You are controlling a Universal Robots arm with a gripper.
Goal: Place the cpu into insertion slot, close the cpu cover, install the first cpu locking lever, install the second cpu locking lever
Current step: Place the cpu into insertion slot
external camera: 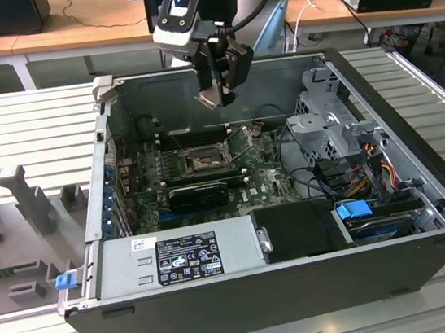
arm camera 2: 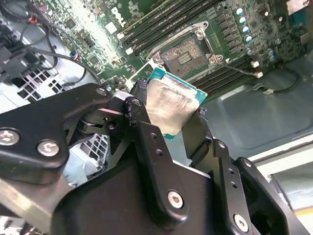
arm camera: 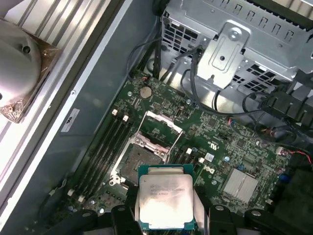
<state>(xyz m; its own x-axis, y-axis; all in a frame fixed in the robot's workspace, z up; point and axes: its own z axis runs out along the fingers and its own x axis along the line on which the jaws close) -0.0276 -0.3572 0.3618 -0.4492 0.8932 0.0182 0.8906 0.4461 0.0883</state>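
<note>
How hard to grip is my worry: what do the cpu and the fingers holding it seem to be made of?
The cpu: pale silvery metal top, with a dull sheen and smudges; its green rim looks like circuit-board laminate. The fingers: matte black, bolted with screws, probably coated metal, though hard plastic cannot be ruled out.

The top of the cpu (arm camera 2: 170, 104) is seen as dull, smeared silvery metal, gripped by matt black fingers (arm camera 2: 149, 142); below the gripper (arm camera 2: 168, 113), the insertion slot (arm camera 2: 186, 51) is rimmed in bright metal.
</note>
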